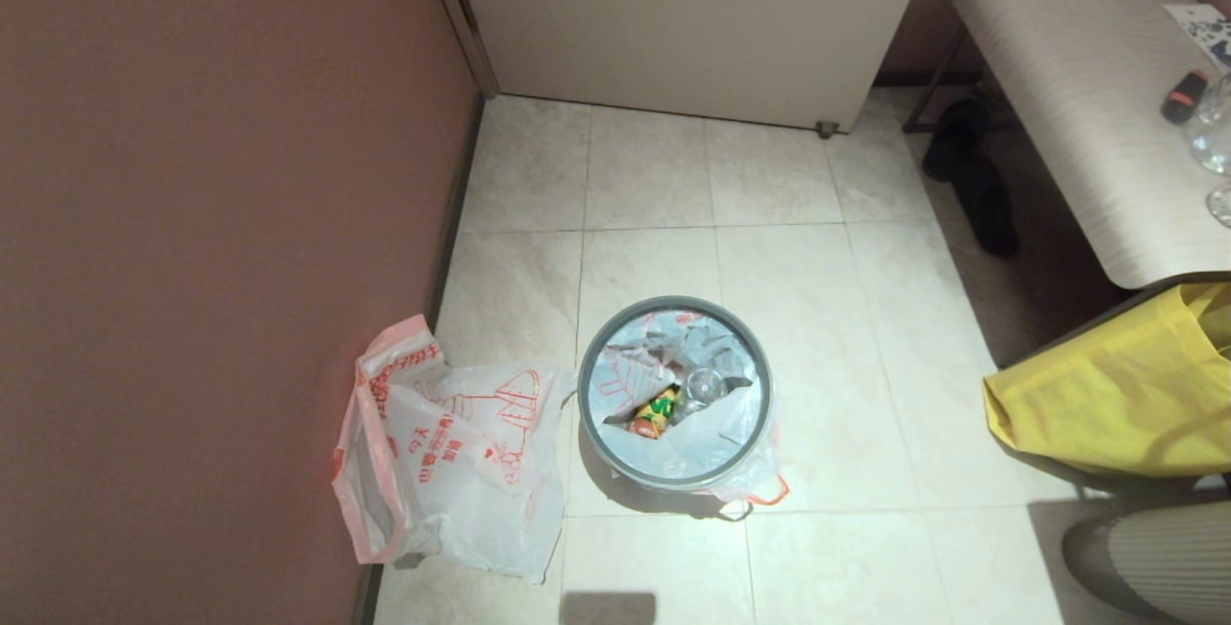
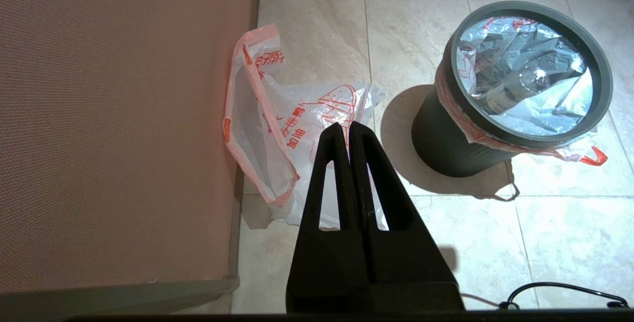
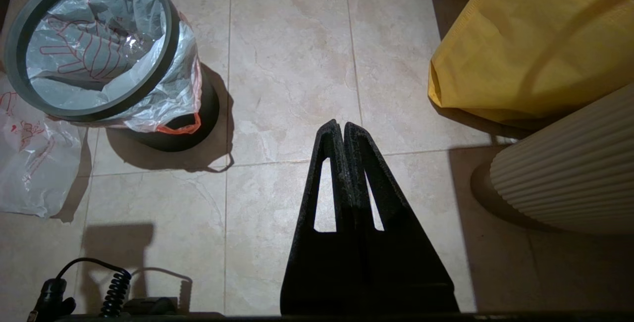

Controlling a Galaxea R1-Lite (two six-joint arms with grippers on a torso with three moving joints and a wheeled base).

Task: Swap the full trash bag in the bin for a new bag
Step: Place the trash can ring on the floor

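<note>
Translucent white plastic, printed in red, lines the bin (image 1: 675,476): this is the full trash bag (image 1: 716,428), seated inside the small round black bin with its edge folded out under the loose grey ring (image 1: 596,356) and a pink-red handle (image 1: 769,490) hanging partway down the outer wall. Through the bag's open mouth a yellow-green wrapper (image 1: 659,411) and a clear plastic bottle are visible. The bin stands upright on the pale floor tiles (image 1: 798,317). Just beside it, on the side toward the reddish-brown wall (image 1: 212,221), lies the new bag (image 1: 462,452), slumped on the tiles against the base of the wall; it shows a red house drawing, red characters and pink-red handles, with nothing showing through. On the bin's other side, well apart, a big yellow bag (image 1: 1116,394) sits below a pale bench (image 1: 1087,77); dark shoes (image 1: 971,173) lie under the bench. A white door (image 1: 692,19) closes the far end of the floor.

Left gripper (image 2: 344,126): raised above the new bag, touching nothing, its two black fingers pressed together. Right gripper (image 3: 337,124): raised above bare tiles between the bin and the yellow bag, fingers likewise pressed together and holding nothing. A ribbed pale object (image 3: 569,163) stands beside the yellow bag.
</note>
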